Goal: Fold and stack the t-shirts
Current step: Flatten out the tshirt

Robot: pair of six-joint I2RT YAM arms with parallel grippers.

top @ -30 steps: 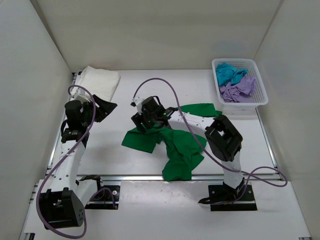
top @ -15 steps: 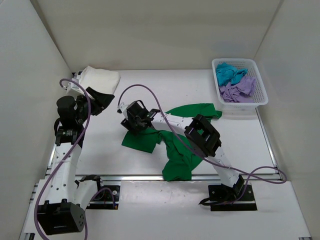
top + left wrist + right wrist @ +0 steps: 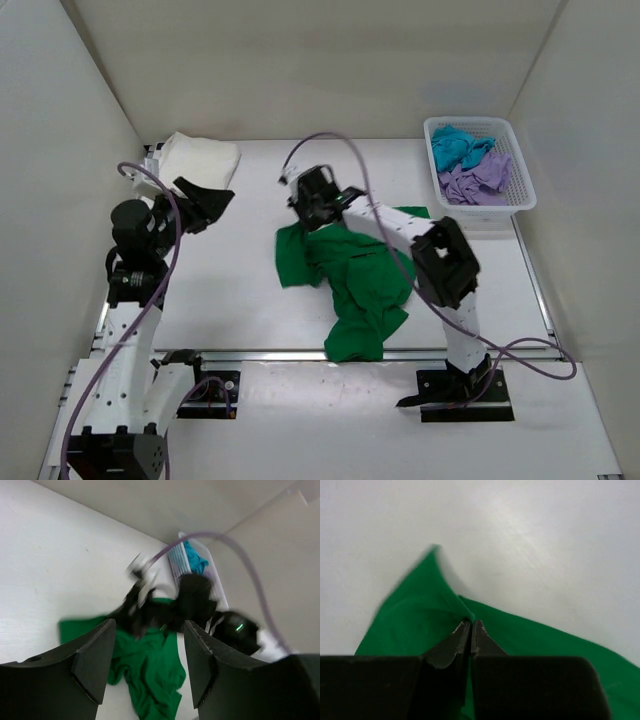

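Green t-shirt (image 3: 355, 290) is lying crumpled mid-tabletop (image 3: 250, 190), the right claw (image 3: 470, 625) pinching shut on its edge; the left claw (image 3: 147, 630) is hanging open, empty. Cream t-shirt (image 3: 200, 157) is sitting folded far left; the teal t-shirt (image 3: 457, 145) and the lilac t-shirt (image 3: 480, 178) are waiting in the basket (image 3: 525, 190).

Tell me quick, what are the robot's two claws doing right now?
Left gripper: open, holding nothing.
Right gripper: closed, pinching a fold of the bright green cloth t-shirt.
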